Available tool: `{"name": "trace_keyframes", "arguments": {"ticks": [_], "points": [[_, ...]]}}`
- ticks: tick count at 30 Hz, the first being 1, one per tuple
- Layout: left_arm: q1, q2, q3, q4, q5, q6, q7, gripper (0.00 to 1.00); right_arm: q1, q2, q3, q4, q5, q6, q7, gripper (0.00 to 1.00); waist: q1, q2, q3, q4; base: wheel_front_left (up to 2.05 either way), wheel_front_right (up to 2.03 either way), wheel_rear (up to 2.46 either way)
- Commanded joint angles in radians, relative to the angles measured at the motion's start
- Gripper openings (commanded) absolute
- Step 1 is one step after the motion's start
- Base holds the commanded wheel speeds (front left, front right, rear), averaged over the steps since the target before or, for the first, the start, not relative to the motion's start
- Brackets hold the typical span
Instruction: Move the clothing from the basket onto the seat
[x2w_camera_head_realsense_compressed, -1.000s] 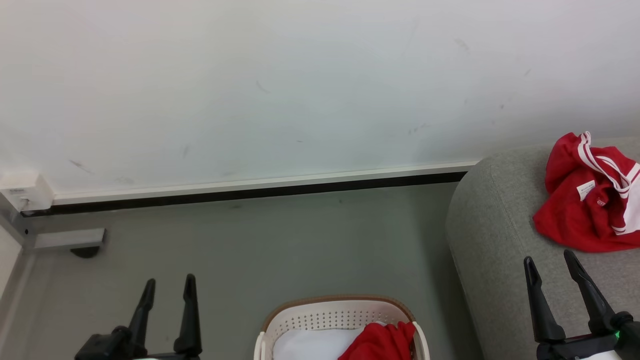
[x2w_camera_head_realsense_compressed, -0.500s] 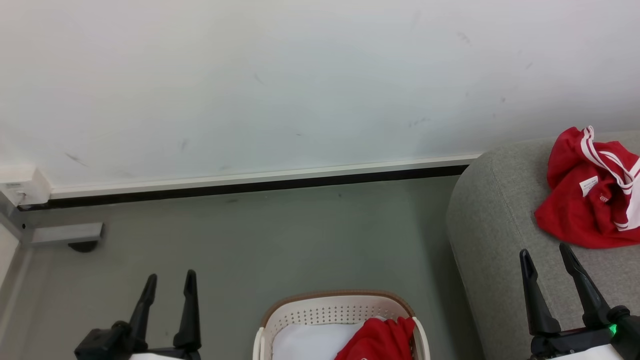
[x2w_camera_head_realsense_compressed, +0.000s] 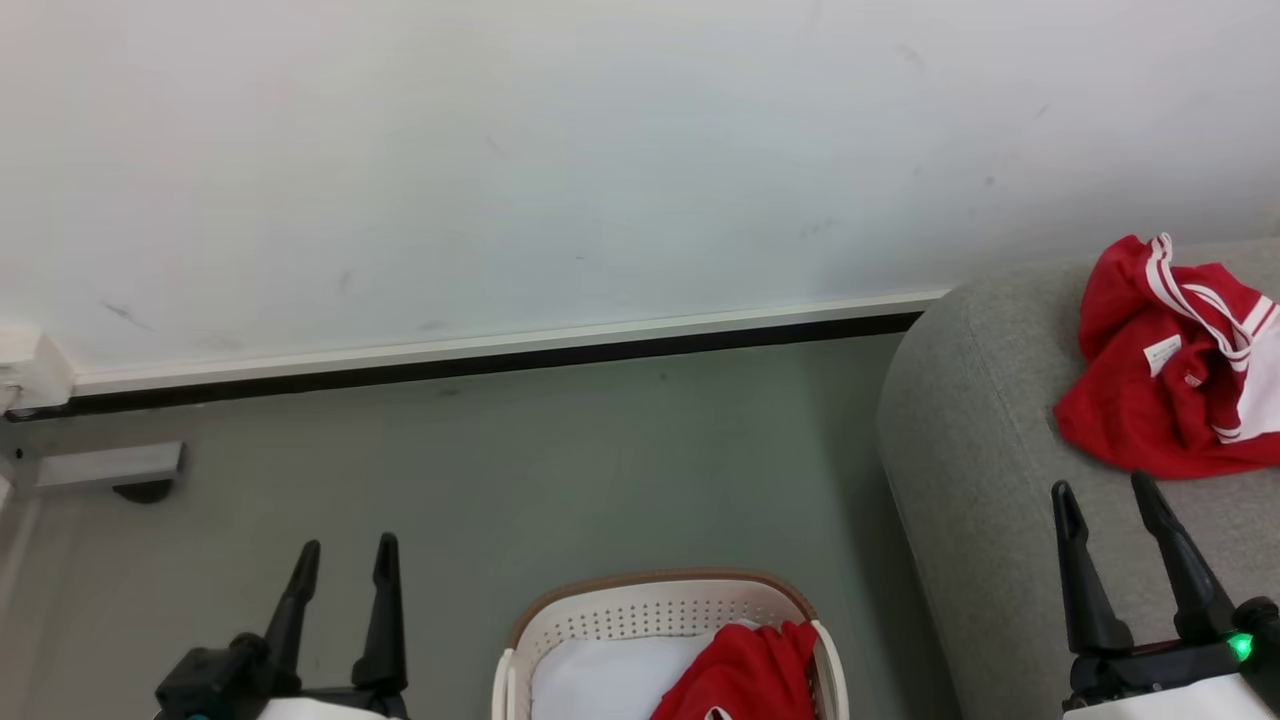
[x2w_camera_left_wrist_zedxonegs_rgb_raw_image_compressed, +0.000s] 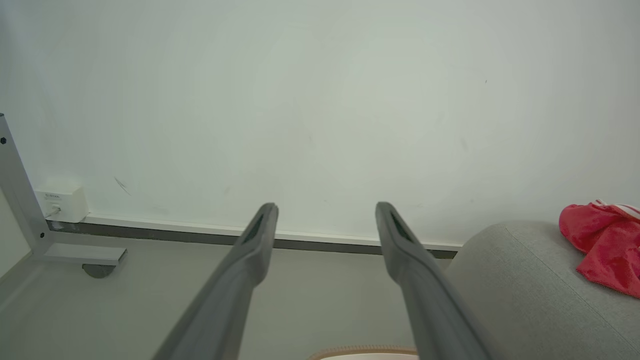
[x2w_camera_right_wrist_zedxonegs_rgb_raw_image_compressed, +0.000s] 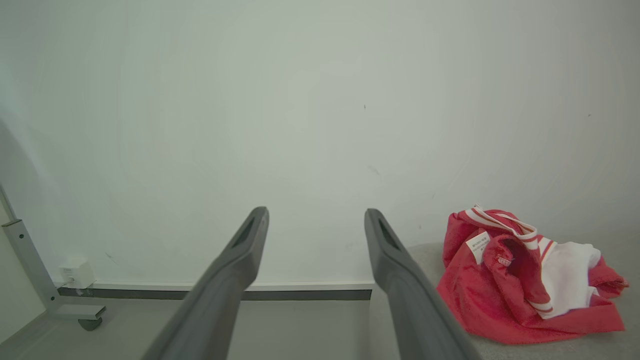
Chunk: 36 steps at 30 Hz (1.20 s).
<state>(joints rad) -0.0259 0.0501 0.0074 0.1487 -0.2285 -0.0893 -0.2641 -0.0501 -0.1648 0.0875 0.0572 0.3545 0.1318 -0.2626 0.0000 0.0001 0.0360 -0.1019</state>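
Waiting in the basket at six o'clock is one red garment, the striped garment is lying on the sofa at three o'clock, and the left pincer and right pincer are hanging apart, empty.

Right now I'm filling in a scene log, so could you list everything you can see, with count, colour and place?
seat: one, grey, right side.
basket: one, white with brown rim, on the floor, bottom centre.
striped garment: one, red and white, crumpled on the seat.
second garment: one, red, right side of the basket.
pad: one, white, left side of the basket.
wall: one, white, behind everything.
wall box: one, white, foot of the wall, far left.
metal frame: one, grey, on the floor below the box.
left gripper: one, dark, open, lower left, over the floor.
right gripper: one, dark, open, lower right, over the seat.
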Motion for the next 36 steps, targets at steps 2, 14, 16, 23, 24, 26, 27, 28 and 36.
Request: {"name": "trace_keyframes", "arguments": {"ticks": [2, 14, 16, 23, 24, 26, 27, 28, 36], "points": [[-0.015, 0.002, -0.005, 0.004, 0.009, -0.003, -0.001, 1.0, -0.014, -0.01, -0.012, 0.0, 0.005, -0.002, -0.003, 1.0, 0.0, -0.0001, 0.012, -0.018, 0.0, 0.0, 0.0], [-0.101, 0.002, -0.088, 0.075, 0.011, -0.015, -0.001, 1.0, -0.06, -0.012, -0.041, 0.012, 0.012, -0.002, -0.003, 1.0, 0.0, -0.0001, 0.09, -0.104, 0.0, 0.0, 0.0], [-0.119, 0.002, -0.103, 0.105, 0.013, -0.019, -0.001, 1.0, -0.07, -0.01, -0.049, 0.01, 0.012, -0.002, -0.003, 1.0, 0.0, -0.0001, 0.107, -0.124, 0.0, 0.0, 0.0], [-0.206, 0.014, -0.174, 0.247, 0.032, -0.032, 0.01, 1.0, -0.118, -0.016, -0.088, 0.002, 0.012, -0.002, -0.003, 1.0, 0.0, -0.0001, 0.185, -0.183, 0.0, 0.0, 0.0], [-0.222, 0.016, -0.188, 0.268, 0.034, -0.033, 0.017, 1.0, -0.126, -0.017, -0.094, 0.001, 0.013, -0.002, -0.003, 1.0, 0.0, -0.0001, 0.197, -0.19, 0.0, 0.0, 0.0], [-0.254, 0.023, -0.214, 0.31, 0.035, -0.036, 0.037, 1.0, -0.142, -0.014, -0.099, -0.002, 0.017, -0.002, -0.003, 1.0, 0.0, -0.0001, 0.222, -0.205, 0.0, 0.0, 0.0], [-0.27, 0.028, -0.227, 0.332, 0.035, -0.038, 0.049, 1.0, -0.152, -0.013, -0.101, -0.005, 0.018, -0.002, -0.003, 1.0, 0.0, -0.0001, 0.237, -0.213, 0.0, 0.0, 0.0], [-0.287, 0.032, -0.242, 0.357, 0.033, -0.039, 0.064, 1.0, -0.162, -0.011, -0.104, -0.007, 0.02, -0.002, -0.003, 1.0, 0.0, -0.0001, 0.25, -0.22, 0.0, 0.0, 0.0], [-0.392, 0.085, -0.412, 0.53, 0.0, -0.041, 0.181, 1.0, -0.222, 0.01, -0.136, -0.033, 0.019, -0.002, -0.003, 1.0, 0.0, -0.0001, 0.352, -0.275, 0.0, 0.0, 0.0]]}}
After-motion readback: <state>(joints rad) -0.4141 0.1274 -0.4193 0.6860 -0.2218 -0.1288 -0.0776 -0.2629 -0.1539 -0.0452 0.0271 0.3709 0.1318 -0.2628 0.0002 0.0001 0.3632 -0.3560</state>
